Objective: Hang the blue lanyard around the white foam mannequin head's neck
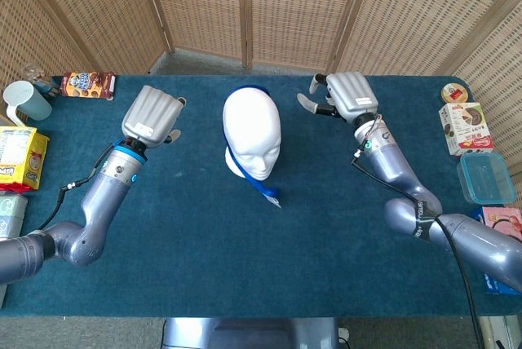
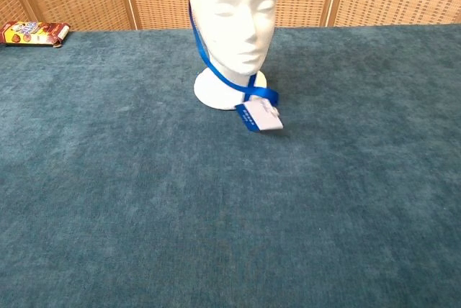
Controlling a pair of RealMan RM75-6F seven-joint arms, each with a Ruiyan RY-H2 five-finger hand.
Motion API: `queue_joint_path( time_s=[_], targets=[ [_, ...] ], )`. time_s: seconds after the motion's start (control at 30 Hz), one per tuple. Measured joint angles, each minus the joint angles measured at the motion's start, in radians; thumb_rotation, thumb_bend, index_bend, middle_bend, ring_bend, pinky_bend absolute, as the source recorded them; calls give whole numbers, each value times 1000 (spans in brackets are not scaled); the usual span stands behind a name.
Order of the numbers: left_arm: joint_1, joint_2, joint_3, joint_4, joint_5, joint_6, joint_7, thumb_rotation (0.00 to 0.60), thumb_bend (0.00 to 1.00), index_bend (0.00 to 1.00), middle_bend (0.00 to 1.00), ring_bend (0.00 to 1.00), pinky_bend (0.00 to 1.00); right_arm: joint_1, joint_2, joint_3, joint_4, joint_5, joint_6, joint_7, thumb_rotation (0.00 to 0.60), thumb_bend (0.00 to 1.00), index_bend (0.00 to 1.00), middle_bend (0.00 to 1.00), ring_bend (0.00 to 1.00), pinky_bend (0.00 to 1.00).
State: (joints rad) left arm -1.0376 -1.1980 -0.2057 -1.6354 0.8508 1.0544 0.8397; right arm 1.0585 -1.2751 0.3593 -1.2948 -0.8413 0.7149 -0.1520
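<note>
The white foam mannequin head (image 1: 251, 130) (image 2: 232, 13) stands upright at the table's middle back. The blue lanyard (image 1: 259, 183) (image 2: 220, 76) loops round behind it and down its side, and its straps meet in front of the base. Its badge (image 1: 274, 196) (image 2: 259, 116) lies on the cloth just before the base. My left hand (image 1: 152, 116) hovers left of the head and holds nothing; only a sliver of it shows at the chest view's top edge. My right hand (image 1: 341, 96) is right of the head, fingers spread and empty, clear of the strap.
A snack box (image 1: 88, 84) (image 2: 32, 32) lies at the back left, with a blue cup (image 1: 26, 101) and a yellow bag (image 1: 18, 153) at the left edge. Boxes (image 1: 465, 126) and a clear container (image 1: 486, 178) line the right edge. Wicker screens stand behind the table.
</note>
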Motion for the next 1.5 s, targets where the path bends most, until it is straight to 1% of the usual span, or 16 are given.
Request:
queue_joint_path(
  time_s=[0.2,0.23,0.33,0.53,0.6,0.73,0.8,0.87,0.97,1.1,1.2,1.37,1.5],
  targets=[
    [7,6,2,-2,5,6,-12,502,188,559,1000,1000,1000,5,-3,1,-5,14,9,-7,0,346,387,1000,1000,1000],
    [9,8,3,-3,6,8,-15,509,187,558,1000,1000,1000,4,-2,1,-7,17,14,-7,0,345,387,1000,1000,1000],
    [20,15,5,-9,17,13,-32,509,187,557,1000,1000,1000,-4,0,2,-16,21,41,-10,0,342,387,1000,1000,1000],
    [53,47,9,-41,38,38,-68,487,181,546,1000,1000,1000,-36,23,4,-64,23,104,-15,0,341,387,1000,1000,1000],
    [67,62,11,-58,45,49,-79,474,179,539,1000,1000,1000,-48,34,4,-81,19,125,-15,0,342,387,1000,1000,1000],
    [106,97,16,-111,58,82,-107,401,167,522,1000,1000,1000,-84,61,3,-137,1,182,-16,0,341,387,993,1000,1000],
    [133,116,21,-146,67,106,-124,377,161,515,1000,992,1000,-110,80,0,-176,-12,218,-14,0,341,387,979,1000,1000],
    [166,136,30,-188,76,132,-143,357,159,506,982,958,1000,-137,96,-4,-210,-26,250,-12,1,341,391,957,1000,1000],
    [223,171,49,-253,90,173,-170,348,158,494,933,907,993,-189,125,-15,-271,-56,307,-6,1,342,402,931,1000,1000],
    [300,209,77,-320,123,230,-212,335,156,490,888,861,950,-262,162,-41,-344,-109,375,4,0,343,415,903,1000,995],
    [349,227,100,-352,154,265,-245,333,157,483,855,823,893,-303,177,-60,-381,-145,412,12,0,346,421,888,991,968],
    [428,252,141,-394,212,303,-307,322,155,474,789,743,785,-360,193,-97,-427,-204,464,15,0,348,431,835,916,915],
    [492,265,181,-409,264,334,-341,313,154,471,746,696,731,-415,203,-133,-467,-244,511,8,0,353,440,801,870,890]
  ],
)
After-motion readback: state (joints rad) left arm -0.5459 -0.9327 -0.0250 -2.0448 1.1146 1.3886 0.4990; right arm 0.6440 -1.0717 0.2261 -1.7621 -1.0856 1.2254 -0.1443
